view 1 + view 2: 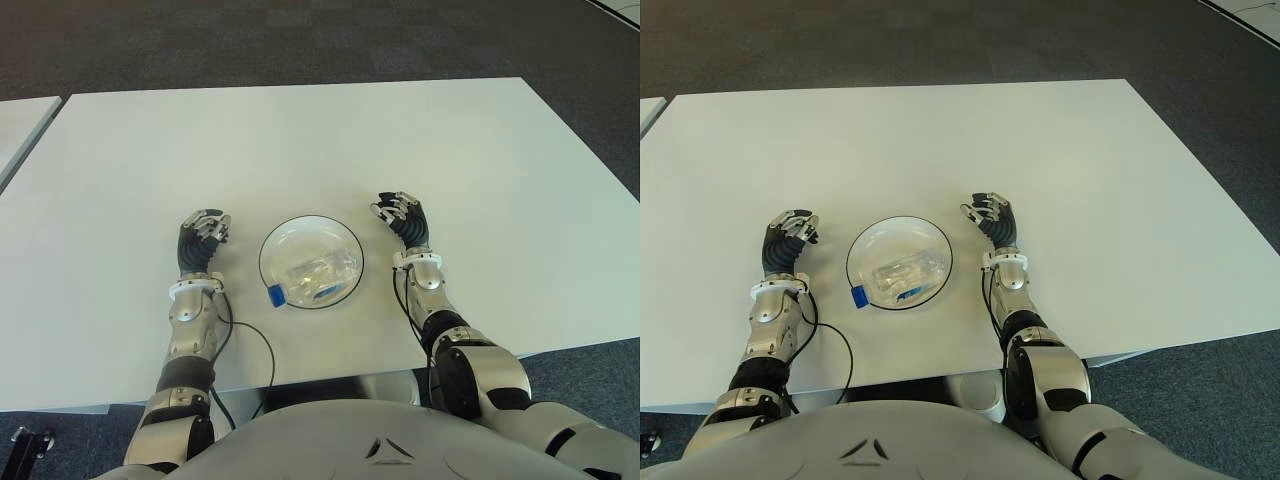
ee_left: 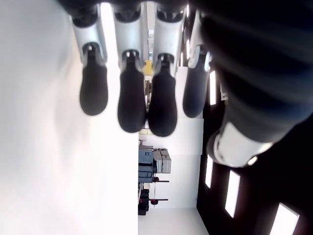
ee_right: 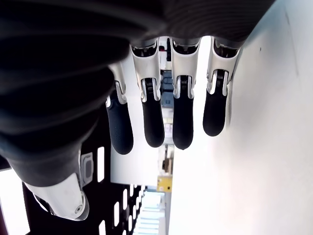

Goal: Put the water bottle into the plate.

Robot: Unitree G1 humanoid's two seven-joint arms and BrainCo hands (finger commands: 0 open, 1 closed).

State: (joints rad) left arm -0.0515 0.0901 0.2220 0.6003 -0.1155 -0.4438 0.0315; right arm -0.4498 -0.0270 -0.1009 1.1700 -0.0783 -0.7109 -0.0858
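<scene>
Water bottle (image 1: pixel 318 277) lies on its side inside the plate (image 1: pixel 345 238), blue cap (image 1: pixel 274 295) poking over the near rim; placement looks done, which would explain why both my hands sit clear on the white table (image 1: pixel 300 140). Left hand (image 1: pixel 201 240) just left of the plate, right hand (image 1: pixel 405 220) just right. Both wrist views: fingers (image 2: pixel 131 100) loosely extended, holding nothing.

White table (image 1: pixel 300 140), near edge at the robot's body. Plate (image 1: pixel 345 239) sits directly on it, between the fingertips of the left hand (image 1: pixel 203 240) and right hand (image 1: pixel 404 220), apart from both. Black cable (image 1: pixel 262 345) trails over the surface behind the left fingers, toward the near edge.
</scene>
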